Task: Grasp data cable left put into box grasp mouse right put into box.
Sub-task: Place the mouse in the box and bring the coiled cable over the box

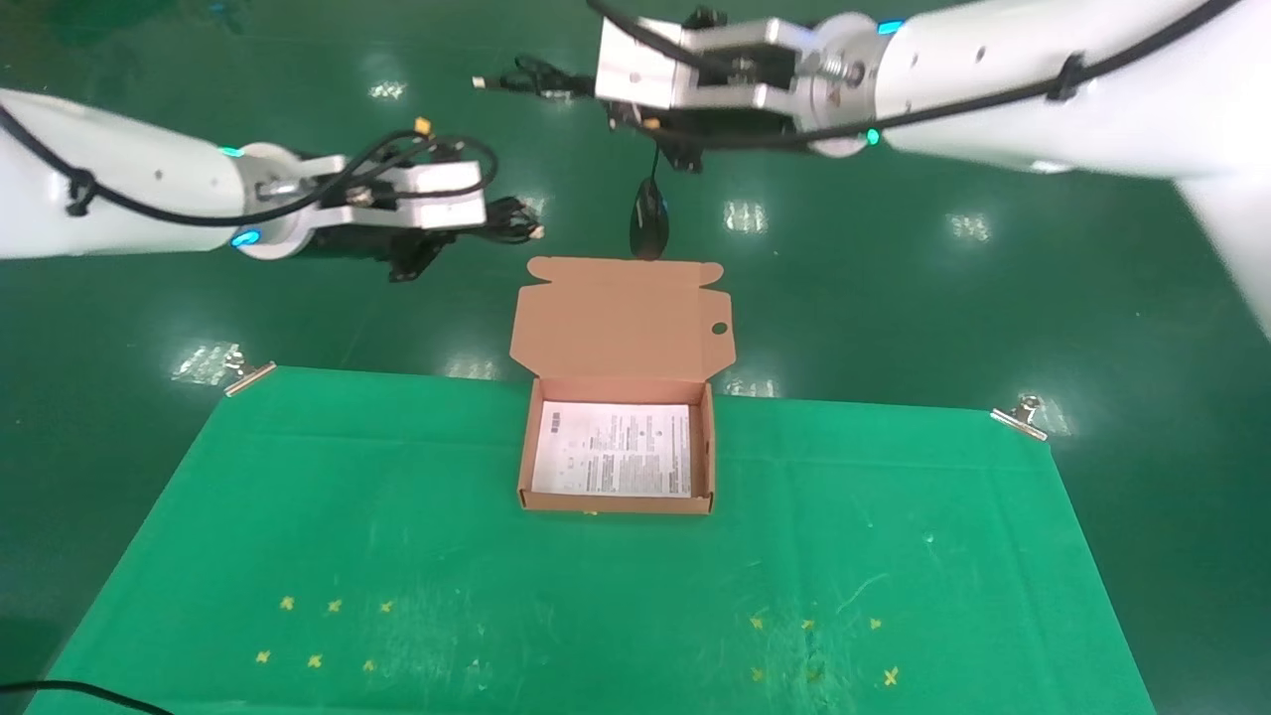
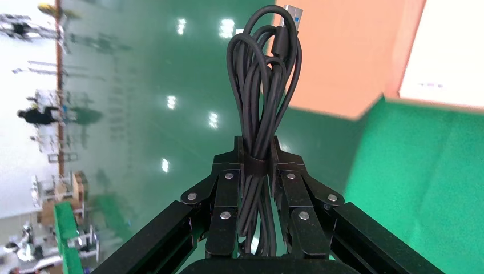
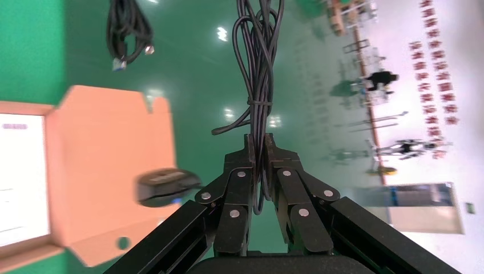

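— Left gripper (image 2: 258,157) first: how is it sitting?
— It is hanging in the air beyond the far left part of the green cloth (image 1: 298,516), above the shiny green floor (image 1: 894,298). Its fingers (image 2: 228,188) are pressing together on the data cable (image 2: 263,91), pinching the bundle at its wrapped middle, and the loops are sticking out past the fingertips with the silvery plug (image 2: 292,11) at the far end.
— And the right gripper (image 3: 258,149)?
— It is hovering higher and farther back, beyond the box (image 1: 618,452). Its fingers (image 3: 283,182) are clamping the mouse's bundled cord (image 3: 258,63), not the mouse body.
— So where is the mouse (image 1: 648,220) hanging?
— It is dangling below that gripper on its thin cord, just beyond the far edge of the raised lid flap (image 1: 621,318), clear of the floor as far as I can tell.
— What is the box doing?
— It is sitting open near the far middle of the cloth, flap tilting back, with only the white printed sheet (image 1: 614,449) lying inside. Two metal clips (image 1: 1021,417) are gripping the cloth's far corners.
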### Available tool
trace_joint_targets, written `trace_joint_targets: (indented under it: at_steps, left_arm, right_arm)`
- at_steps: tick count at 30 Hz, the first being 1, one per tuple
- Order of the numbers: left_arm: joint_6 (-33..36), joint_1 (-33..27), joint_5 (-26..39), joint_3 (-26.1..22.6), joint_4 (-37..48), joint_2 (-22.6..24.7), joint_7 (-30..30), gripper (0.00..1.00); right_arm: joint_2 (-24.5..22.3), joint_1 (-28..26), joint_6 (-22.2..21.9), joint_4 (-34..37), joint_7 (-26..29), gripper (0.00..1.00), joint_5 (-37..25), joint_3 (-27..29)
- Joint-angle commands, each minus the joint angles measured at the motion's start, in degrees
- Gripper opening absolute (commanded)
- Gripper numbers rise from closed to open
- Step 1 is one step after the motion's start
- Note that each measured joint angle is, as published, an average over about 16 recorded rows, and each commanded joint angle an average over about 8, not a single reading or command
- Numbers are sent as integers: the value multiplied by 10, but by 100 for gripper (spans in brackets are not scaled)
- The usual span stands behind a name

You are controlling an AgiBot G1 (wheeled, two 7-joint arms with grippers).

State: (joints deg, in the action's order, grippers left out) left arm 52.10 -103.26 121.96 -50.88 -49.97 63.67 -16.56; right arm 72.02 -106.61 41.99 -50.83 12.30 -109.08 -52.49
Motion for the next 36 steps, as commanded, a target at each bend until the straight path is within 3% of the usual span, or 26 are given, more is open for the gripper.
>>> trace_joint_targets:
  at_steps: [1, 16, 36]
  left_arm:
    - [6, 3, -5, 1, 2, -9, 3, 0]
    - [44, 0, 68, -20, 4, -39, -56, 0]
    - [57, 5, 97, -25, -28, -48, -96, 0]
  right_arm:
    - [3, 6, -1, 4, -1, 0, 0, -2]
    - [55, 45, -17, 83, -31, 0, 33, -26]
    - [64, 88, -44, 100, -53, 0, 159, -142]
